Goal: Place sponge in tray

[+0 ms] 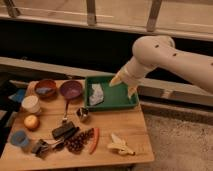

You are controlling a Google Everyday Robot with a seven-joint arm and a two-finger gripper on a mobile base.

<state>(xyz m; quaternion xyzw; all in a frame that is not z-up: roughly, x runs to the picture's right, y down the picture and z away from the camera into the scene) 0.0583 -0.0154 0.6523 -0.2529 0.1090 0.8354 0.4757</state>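
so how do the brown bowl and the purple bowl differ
The brown bowl holds something blue-grey; the purple bowl looks empty. The brown bowl sits farther from the green tray; the purple bowl is beside it. Both are round. The open gripper hovers by the tray's right end.

One gripper (124, 85) over one tray (118, 96); two bowls (45, 88) (71, 90).
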